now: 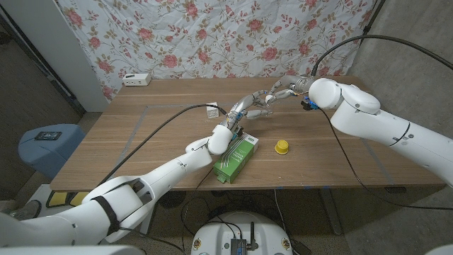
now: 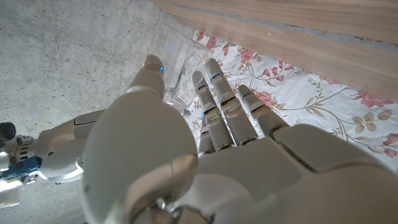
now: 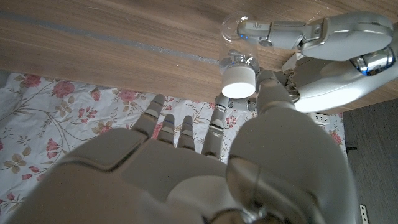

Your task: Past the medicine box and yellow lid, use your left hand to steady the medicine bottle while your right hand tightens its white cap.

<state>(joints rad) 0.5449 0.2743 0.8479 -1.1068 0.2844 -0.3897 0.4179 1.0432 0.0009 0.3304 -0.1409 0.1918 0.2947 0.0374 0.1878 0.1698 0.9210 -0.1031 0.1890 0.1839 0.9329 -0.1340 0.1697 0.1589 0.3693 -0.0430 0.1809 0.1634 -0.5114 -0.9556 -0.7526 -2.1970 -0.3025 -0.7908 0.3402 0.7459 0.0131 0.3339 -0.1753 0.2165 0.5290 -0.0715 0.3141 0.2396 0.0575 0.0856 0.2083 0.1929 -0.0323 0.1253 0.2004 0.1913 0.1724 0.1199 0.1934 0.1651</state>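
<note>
Box and lid are lying nearest, the green box touching the table's front edge and the yellow lid just beside it toward the right edge. Past them, near the table's middle, the bottle is held above the table roughly on its side, clear-walled with its white cap toward the right hand.

The left hand is reaching over the box and is wrapping its fingers round the bottle's clear body, so it is clamped on the bottle; the left wrist view is showing the glassy wall between thumb and fingers. The right hand is coming in from the far right side with its fingers apart; its thumb is lying just beside the cap, but whether it is touching I cannot tell, and it is holding nothing.

I judge the step in hand to be closing the right hand on the cap. To do it well, the fingertips should be pinching the cap's rim evenly from both sides, not the neck below, and turning about the bottle's long axis without pushing sideways. The left hand should be squeezing low on the body so the bottle is neither spinning with the cap nor tipping. Smooth plastic is likely to slip under a light hold.
</note>
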